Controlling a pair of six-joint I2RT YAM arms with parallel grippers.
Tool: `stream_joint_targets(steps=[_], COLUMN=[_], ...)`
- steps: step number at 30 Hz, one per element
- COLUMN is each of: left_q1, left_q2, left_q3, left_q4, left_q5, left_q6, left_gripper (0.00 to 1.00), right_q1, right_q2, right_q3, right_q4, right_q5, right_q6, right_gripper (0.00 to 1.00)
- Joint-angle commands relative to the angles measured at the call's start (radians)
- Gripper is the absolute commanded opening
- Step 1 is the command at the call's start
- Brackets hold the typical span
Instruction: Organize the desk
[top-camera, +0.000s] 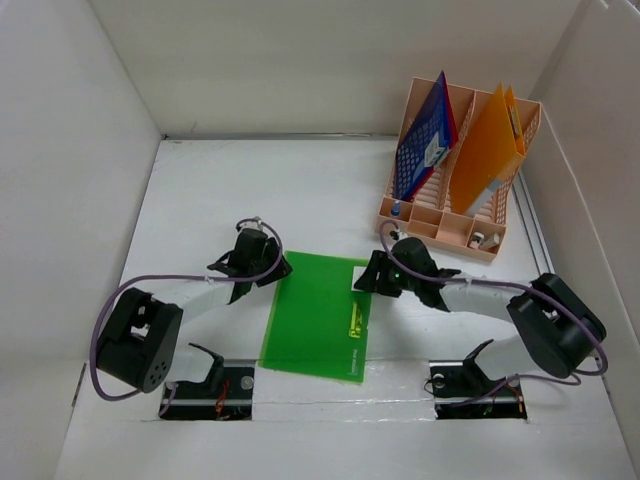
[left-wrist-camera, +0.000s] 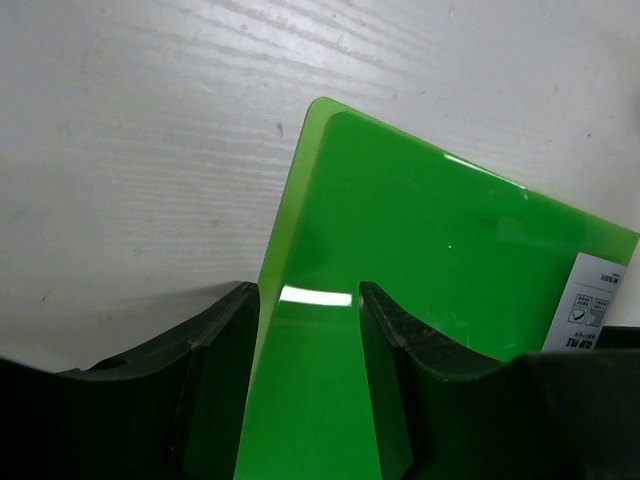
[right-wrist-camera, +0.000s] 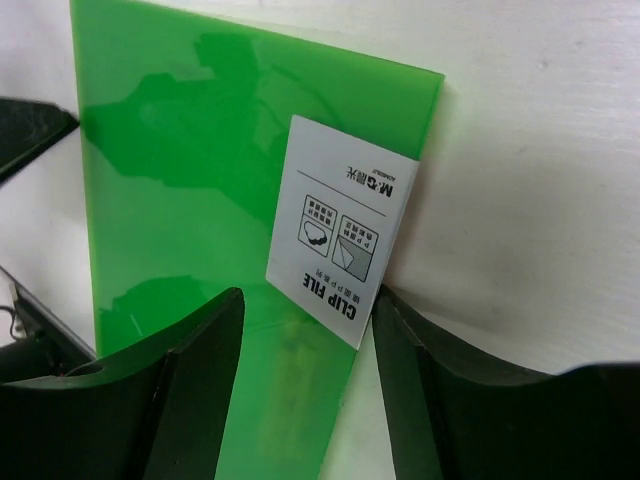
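Jaws left parted, straddling folder (top-camera: 318, 315) left edge, gripping nothing | green folder flat on bench (top-camera: 210, 190), front-centre between arms | jaws right parted over its label (right-wrist-camera: 340, 255) corner | rack (top-camera: 440, 222) far right, blue file (top-camera: 425, 140), orange file (top-camera: 487, 145) inside

left arm (top-camera: 140, 340): elbow swung out left, forearm running far-right toward centre, wrist pitched down. left gripper (top-camera: 272, 268) points right, with its fingers (left-wrist-camera: 215, 350) spread and a clear gap between them, nothing clamped. right arm (top-camera: 550, 325): roughly mirrored, elbow out right, forearm reaching left. right gripper (top-camera: 372, 276) points left, facing the left one and well apart from it. Its fingers (right-wrist-camera: 190, 370) are also spread wide, not closed. Both grippers sit low, about level with each other near-to-far.
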Motion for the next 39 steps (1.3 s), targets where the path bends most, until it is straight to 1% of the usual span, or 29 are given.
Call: stream_joint_targets(steps=[1, 5, 9, 12, 13, 14, 16, 17, 19, 20, 21, 23, 25, 27, 28, 29, 30, 31, 32, 33, 34, 36, 37, 39], left_q1=[-0.007, -0.007, -0.007, -0.007, -0.007, -0.007, -0.007, -0.007, -0.007, -0.007, -0.007, -0.007, -0.007, -0.036, -0.061, -0.137, -0.186, -0.237, -0.283, -0.361, -0.392, -0.441, -0.441, -0.441], left_q2=[0.051, 0.075, 0.049, 0.046, 0.065, 0.065, 0.072, 0.072, 0.063, 0.057, 0.052, 0.043, 0.02, -0.009, -0.045, -0.062, -0.073, -0.085, -0.086, -0.078, -0.066, -0.058, -0.052, -0.047], left_q3=[0.018, 0.007, -0.005, -0.014, -0.011, -0.011, -0.011, -0.014, -0.022, -0.022, -0.022, -0.013, 0.01, 0.044, 0.1, 0.133, 0.171, 0.243, 0.276, 0.311, 0.355, 0.368, 0.365, 0.356], left_q4=[-0.001, 0.014, 0.03, 0.057, 0.063, 0.063, 0.068, 0.071, 0.076, 0.079, 0.079, 0.079, 0.079, 0.05, 0.03, 0.007, -0.042, -0.065, -0.085, -0.131, -0.139, -0.161, -0.153, -0.148], left_q5=[0.053, 0.074, 0.066, 0.079, 0.095, 0.096, 0.105, 0.108, 0.106, 0.106, 0.105, 0.112, 0.147, 0.155, 0.123, 0.087, 0.041, -0.037, -0.103, -0.143, -0.198, -0.211, -0.188, -0.155], left_q6=[0.012, 0.008, 0.006, 0.0, 0.001, 0.0, 0.0, -0.002, -0.002, -0.002, 0.001, 0.009, 0.032, 0.049, 0.081, 0.102, 0.129, 0.156, 0.208, 0.227, 0.241, 0.265, 0.268, 0.273], left_gripper=[0.41, 0.41, 0.41, 0.41, 0.41, 0.41, 0.41, 0.41, 0.41, 0.41, 0.41, 0.4, 0.41, 0.41, 0.42, 0.42, 0.43, 0.45, 0.47, 0.54, 0.57, 0.62, 0.64, 0.71], right_q1=[-0.003, -0.003, -0.003, -0.003, -0.003, -0.003, -0.003, -0.012, -0.024, -0.024, -0.024, -0.024, -0.024, -0.024, -0.034, -0.046, -0.046, -0.057, -0.057, -0.057, -0.057, -0.057, -0.057, -0.057], right_q2=[0.082, 0.116, 0.07, 0.068, 0.123, 0.123, 0.169, 0.209, 0.229, 0.231, 0.219, 0.183, 0.104, 0.041, -0.013, -0.034, -0.051, -0.062, -0.058, -0.05, -0.018, 0.016, 0.037, 0.097], right_q3=[-0.017, -0.032, -0.068, -0.091, -0.062, -0.062, -0.04, -0.031, -0.029, -0.028, -0.025, -0.023, -0.023, -0.014, -0.008, -0.002, 0.016, 0.03, 0.05, 0.088, 0.107, 0.138, 0.164, 0.187], right_q4=[-0.022, -0.016, -0.053, 0.001, 0.045, 0.046, 0.087, 0.095, 0.117, 0.133, 0.133, 0.134, 0.121, 0.102, 0.087, 0.088, 0.095, 0.102, 0.113, 0.124, 0.15, 0.185, 0.206, 0.229], right_q5=[-0.115, -0.177, -0.171, -0.18, -0.192, -0.192, -0.203, -0.202, -0.197, -0.199, -0.188, -0.176, -0.15, -0.086, -0.061, -0.041, -0.007, 0.01, 0.025, 0.05, 0.048, 0.042, 0.041, 0.056], right_q6=[0.009, 0.009, 0.021, 0.041, 0.05, 0.05, 0.047, 0.038, 0.025, 0.022, 0.016, 0.013, 0.009, 0.013, 0.019, 0.027, 0.044, 0.053, 0.062, 0.079, 0.088, 0.114, 0.122, 0.131], right_gripper=[0.59, 0.59, 0.6, 0.6, 0.53, 0.53, 0.46, 0.32, 0.16, 0.05, 0.0, 0.0, 0.0, 0.0, 0.0, 0.0, 0.0, 0.0, 0.0, 0.0, 0.0, 0.0, 0.0, 0.0])
